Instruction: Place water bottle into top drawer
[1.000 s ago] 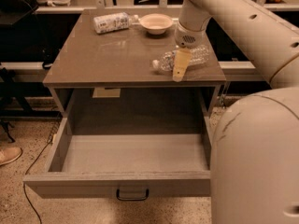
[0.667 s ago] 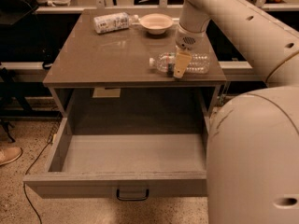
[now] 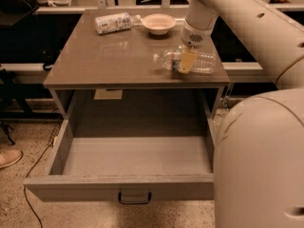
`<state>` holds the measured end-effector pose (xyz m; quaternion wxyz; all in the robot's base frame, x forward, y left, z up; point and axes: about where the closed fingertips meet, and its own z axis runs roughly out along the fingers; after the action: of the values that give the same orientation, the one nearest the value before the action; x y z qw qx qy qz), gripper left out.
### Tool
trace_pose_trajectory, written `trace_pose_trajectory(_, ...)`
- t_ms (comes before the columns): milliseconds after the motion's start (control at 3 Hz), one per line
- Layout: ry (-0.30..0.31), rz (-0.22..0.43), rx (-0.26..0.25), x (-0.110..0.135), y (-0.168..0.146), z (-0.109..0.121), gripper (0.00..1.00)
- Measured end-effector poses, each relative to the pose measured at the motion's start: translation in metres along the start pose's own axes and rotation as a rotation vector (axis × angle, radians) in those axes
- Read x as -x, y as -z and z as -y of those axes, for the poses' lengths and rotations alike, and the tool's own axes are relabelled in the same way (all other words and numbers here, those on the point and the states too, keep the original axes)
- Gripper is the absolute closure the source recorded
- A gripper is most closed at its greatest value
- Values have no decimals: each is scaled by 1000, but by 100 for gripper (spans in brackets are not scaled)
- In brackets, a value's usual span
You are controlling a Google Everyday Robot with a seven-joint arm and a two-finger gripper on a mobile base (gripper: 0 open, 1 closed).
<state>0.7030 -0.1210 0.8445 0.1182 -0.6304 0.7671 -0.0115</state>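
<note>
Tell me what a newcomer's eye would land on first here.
The wide grey-brown top drawer with its dark handle gapes open across the foreground. Above it, on the right side of the tabletop, the cream arm sets its gripper at the clear ribbed plastic water bottle, which lies on its side.

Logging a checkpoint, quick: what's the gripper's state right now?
Gripper: down over the water bottle lying on the cabinet top; open or closed cannot be told.
</note>
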Motion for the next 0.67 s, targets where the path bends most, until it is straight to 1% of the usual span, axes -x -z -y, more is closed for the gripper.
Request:
trace_pose_trajectory(333, 40, 57, -5, 0, 31, -21, 100)
trace_pose_trajectory(667, 20, 129, 35, -6, 58, -66, 100)
